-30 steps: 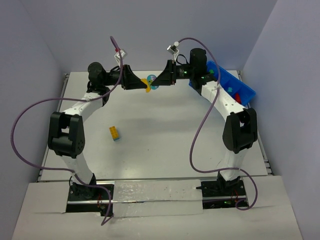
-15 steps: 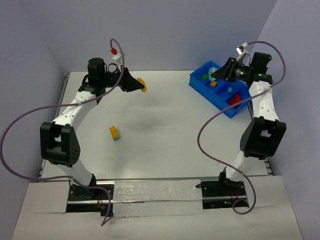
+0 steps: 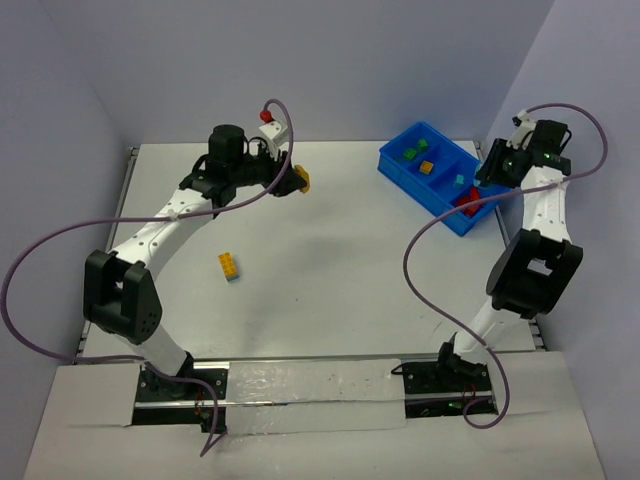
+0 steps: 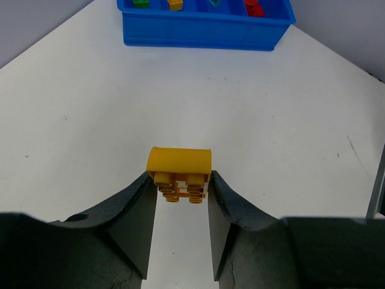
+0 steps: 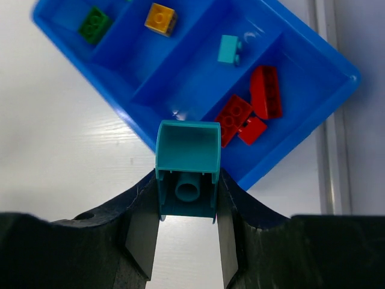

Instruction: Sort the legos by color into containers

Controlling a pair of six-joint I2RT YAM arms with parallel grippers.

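Note:
My left gripper (image 3: 297, 178) is shut on a yellow brick (image 4: 179, 171) and holds it above the back middle of the table. My right gripper (image 3: 488, 168) is shut on a light blue brick (image 5: 187, 162), held above the right end of the blue bin (image 3: 415, 197). The bin's compartments hold two green bricks (image 5: 94, 24), an orange-yellow brick (image 5: 160, 18), a light blue brick (image 5: 228, 49) and red bricks (image 5: 252, 111). A yellow-on-blue pair (image 3: 230, 266) lies on the table left of centre.
The bin (image 4: 198, 33) stands slanted at the back right, close to the table's right edge. Grey walls close in the table at the back and sides. Purple cables hang from both arms.
A second ago both grippers met at the back middle. They have parted: the right swung over the bin's right end with the light blue brick, the left shifted slightly right with the yellow one.

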